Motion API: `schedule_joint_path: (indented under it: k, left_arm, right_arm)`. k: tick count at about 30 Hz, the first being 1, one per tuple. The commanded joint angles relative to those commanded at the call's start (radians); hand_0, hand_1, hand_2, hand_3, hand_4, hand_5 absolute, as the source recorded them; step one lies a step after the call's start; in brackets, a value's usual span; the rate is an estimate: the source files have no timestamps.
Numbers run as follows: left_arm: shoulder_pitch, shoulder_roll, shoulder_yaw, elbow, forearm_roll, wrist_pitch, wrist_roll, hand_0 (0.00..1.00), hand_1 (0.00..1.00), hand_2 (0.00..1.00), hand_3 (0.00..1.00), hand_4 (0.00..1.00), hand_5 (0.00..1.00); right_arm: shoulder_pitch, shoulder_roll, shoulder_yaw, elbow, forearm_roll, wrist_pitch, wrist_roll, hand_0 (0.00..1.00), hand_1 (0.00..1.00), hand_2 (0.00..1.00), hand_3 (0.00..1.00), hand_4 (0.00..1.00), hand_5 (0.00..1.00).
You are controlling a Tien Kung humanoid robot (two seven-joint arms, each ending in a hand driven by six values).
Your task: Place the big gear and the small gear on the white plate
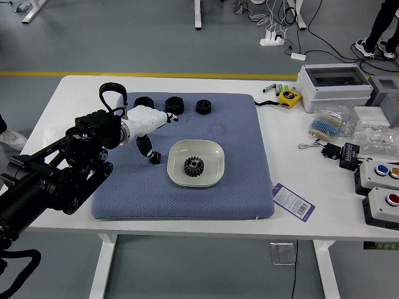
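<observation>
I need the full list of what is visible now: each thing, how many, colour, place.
table: 1, white, centre
mat: 1, blue, on table
plate: 1, white, on mat
big gear: 1, black, on plate
small gear: 1, black, left of plate
round parts: 3, black, mat's far side
tape measure: 1, yellow, far side
tag: 1, purple-white, mat's right
box: 1, white, far right
button boxes: 2, white-black, right
bags: several, clear, right
cables: several, black or white, mostly floor
left robot hand: 1, white-black, above mat
person's shoes: 2, top right; 1, left edge
</observation>
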Motion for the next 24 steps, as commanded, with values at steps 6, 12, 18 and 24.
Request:
schedule_joint_path:
  k: [6,12,18,24]
  left_arm:
    - [0.005,0.003,0.001,0.008,-0.035,-0.028,0.015,0.619,0.731,0.819,0.878,0.919,0.002]
    - [0.006,-0.009,0.008,0.033,-0.069,-0.026,0.02,0.603,0.705,0.785,0.867,0.917,0.002]
    - [0.008,-0.021,0.007,0.064,-0.107,-0.007,0.021,0.514,0.645,0.702,0.799,0.878,0.002]
    - [0.005,-0.03,0.011,0.089,-0.13,0.013,0.02,0.481,0.564,0.6,0.731,0.802,0.002]
  right_arm:
    - [0.003,0.001,-0.003,-0.001,0.008,0.0,0.001,0.655,0.645,0.728,0.573,0.79,0.719]
    - [0.007,0.001,-0.005,-0.001,0.01,0.0,0.002,0.655,0.645,0.728,0.574,0.79,0.719]
    - [0.011,0.0,-0.008,-0.001,0.015,0.001,0.003,0.655,0.645,0.728,0.574,0.79,0.719]
    - [0.014,-0.001,-0.008,0.0,0.014,0.001,0.003,0.655,0.645,0.728,0.574,0.79,0.719]
